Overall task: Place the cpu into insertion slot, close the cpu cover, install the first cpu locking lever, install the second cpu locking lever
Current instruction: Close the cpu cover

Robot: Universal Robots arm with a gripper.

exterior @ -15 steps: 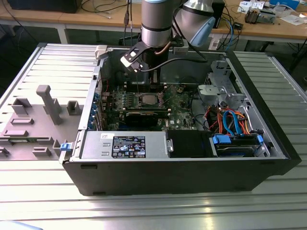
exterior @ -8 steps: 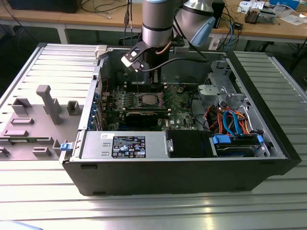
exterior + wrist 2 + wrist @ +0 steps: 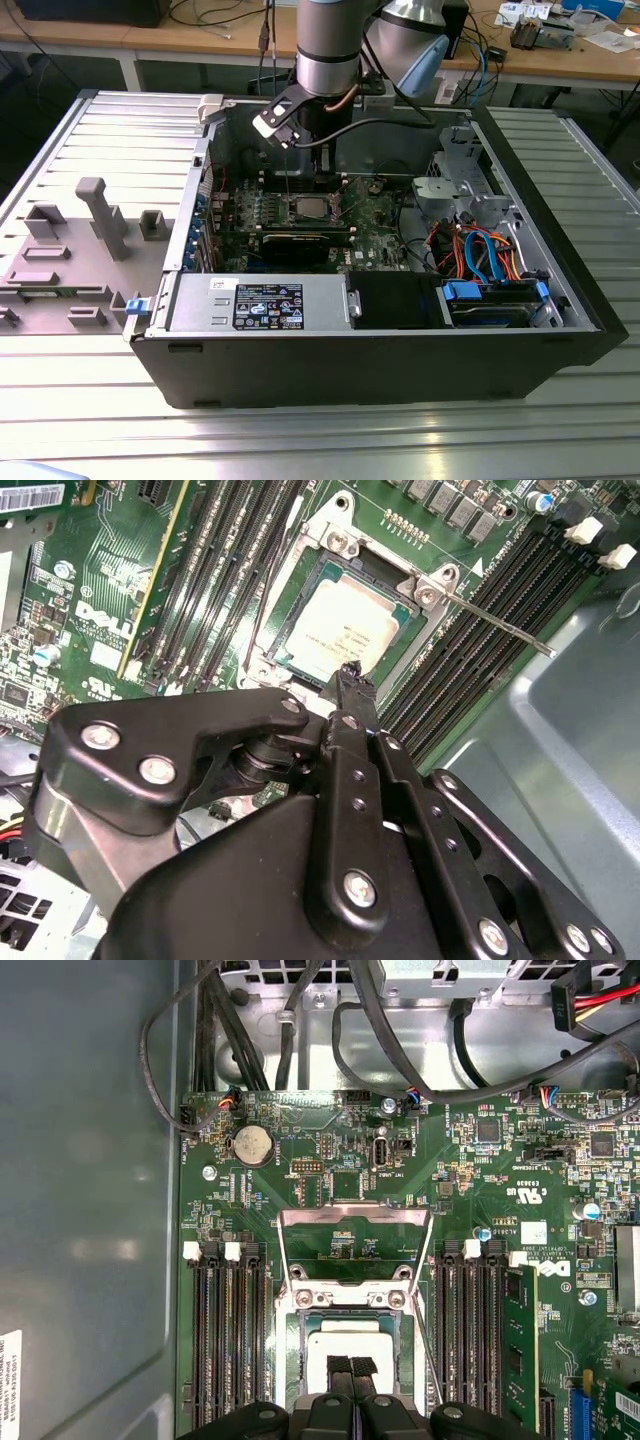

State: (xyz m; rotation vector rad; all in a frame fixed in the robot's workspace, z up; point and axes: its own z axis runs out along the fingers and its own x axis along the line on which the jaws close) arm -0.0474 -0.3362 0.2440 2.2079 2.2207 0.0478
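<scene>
Both fingertips (image 3: 340, 1370) of the claw (image 3: 351, 1368) are pressed together with nothing between them, just above the cpu (image 3: 350, 1340). It lies seated in the insertion slot (image 3: 296, 1360). Beside it, the cpu cover (image 3: 355, 1218) is swung open over the green board (image 3: 500, 1190).

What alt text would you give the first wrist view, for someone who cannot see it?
A black gripper, shut, hangs over the small square silver-topped cpu seated in the metal-rimmed insertion slot of a green circuit board. The thin square metal cpu cover stands open beyond it.
</scene>
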